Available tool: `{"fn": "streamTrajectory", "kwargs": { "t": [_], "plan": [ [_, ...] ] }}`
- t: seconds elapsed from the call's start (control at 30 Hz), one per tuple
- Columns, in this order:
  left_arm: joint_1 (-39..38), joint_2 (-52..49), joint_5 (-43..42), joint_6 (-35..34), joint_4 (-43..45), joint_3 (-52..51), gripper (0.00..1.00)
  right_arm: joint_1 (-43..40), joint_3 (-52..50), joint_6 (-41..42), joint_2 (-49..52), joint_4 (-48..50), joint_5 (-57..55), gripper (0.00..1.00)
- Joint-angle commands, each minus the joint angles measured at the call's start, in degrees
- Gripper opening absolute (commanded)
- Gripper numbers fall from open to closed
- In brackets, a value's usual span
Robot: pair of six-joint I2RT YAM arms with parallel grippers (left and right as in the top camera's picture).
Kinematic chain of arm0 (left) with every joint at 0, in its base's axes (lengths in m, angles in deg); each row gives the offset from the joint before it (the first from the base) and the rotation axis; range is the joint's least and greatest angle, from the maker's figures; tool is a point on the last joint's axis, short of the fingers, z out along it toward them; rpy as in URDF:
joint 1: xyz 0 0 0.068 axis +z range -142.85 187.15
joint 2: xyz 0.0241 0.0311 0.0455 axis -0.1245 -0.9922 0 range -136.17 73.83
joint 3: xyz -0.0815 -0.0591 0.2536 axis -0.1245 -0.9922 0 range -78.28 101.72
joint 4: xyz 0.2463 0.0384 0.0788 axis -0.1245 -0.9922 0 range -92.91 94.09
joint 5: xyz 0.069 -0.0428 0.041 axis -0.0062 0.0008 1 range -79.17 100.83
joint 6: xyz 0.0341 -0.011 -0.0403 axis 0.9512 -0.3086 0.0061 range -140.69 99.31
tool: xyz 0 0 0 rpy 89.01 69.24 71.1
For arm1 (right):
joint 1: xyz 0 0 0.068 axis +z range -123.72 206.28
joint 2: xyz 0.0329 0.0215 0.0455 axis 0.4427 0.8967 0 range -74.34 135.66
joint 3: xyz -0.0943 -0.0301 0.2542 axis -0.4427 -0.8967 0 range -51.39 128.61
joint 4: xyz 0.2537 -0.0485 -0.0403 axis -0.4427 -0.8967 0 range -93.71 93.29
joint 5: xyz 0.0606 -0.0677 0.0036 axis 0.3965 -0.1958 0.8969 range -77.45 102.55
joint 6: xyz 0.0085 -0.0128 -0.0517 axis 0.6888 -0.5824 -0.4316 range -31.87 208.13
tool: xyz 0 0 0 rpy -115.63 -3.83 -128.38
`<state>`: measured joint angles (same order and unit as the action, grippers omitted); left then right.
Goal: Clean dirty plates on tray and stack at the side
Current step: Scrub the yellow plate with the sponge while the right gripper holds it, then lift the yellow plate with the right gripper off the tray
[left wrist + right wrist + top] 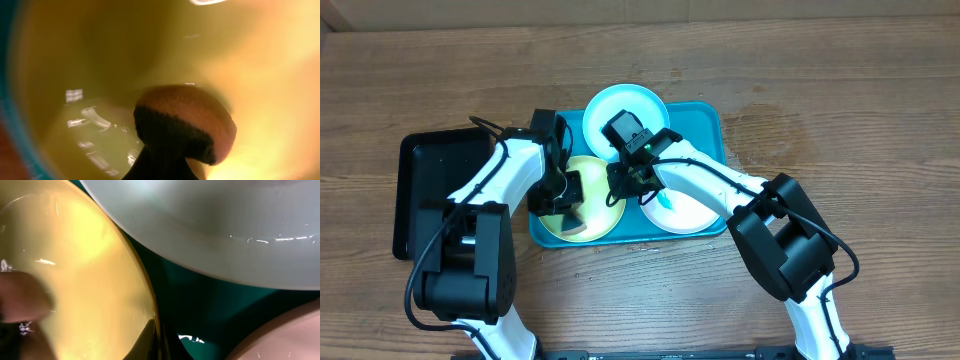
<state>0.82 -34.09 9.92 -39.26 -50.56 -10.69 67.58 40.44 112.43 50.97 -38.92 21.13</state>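
Overhead view: a turquoise tray (708, 120) on a wooden counter (840, 100) holds three plates. A light blue plate (625, 112) overlaps the far rim, a yellow-green plate (600, 218) lies near left and a white plate (692, 212) near right. A black tray (425, 180) sits just beside the turquoise one. The left jaws are clamped on a sponge (185, 125), orange over dark, down on the yellow-green plate. The right jaws are pinched together on that plate's rim, beside the white plate.
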Motion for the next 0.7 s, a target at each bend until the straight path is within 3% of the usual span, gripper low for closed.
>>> {"fn": "streamTrajectory", "kwargs": {
  "t": [0.0, 0.1, 0.27, 0.43, 0.53, 0.67],
  "plan": [
    [0.42, -0.28, 19.34, -7.45, -2.67, 1.16, 0.04, -0.24, 0.92, -0.28, 1.18, 0.07, -1.05, 0.04],
    [0.42, -0.28, 23.52, -10.03, -6.21, 5.09, 0.04, -0.24, 0.92, -0.28, 1.14, -0.07, -1.05, 0.04],
    [1.01, 0.74, 23.37, -13.97, -13.44, 15.47, 0.04, -0.22, 1.33, -0.44, 0.0, 0.15, -0.68, 0.04],
    [4.7, 2.93, 22.82, -16.74, -20.81, 25.83, 0.04, 0.37, 8.63, -0.52, -3.04, -5.95, -3.63, 0.04],
    [9.73, 4.74, 18.86, -16.28, -21.14, 29.07, 0.04, 2.16, 16.13, -1.84, -4.37, -12.52, -14.73, 0.04],
    [17.99, 5.64, 12.9, -16.13, -20.57, 29.53, 0.04, 6.4, 25.66, -4.85, -4.48, -21.7, -37.92, 0.04]
  ]
}}
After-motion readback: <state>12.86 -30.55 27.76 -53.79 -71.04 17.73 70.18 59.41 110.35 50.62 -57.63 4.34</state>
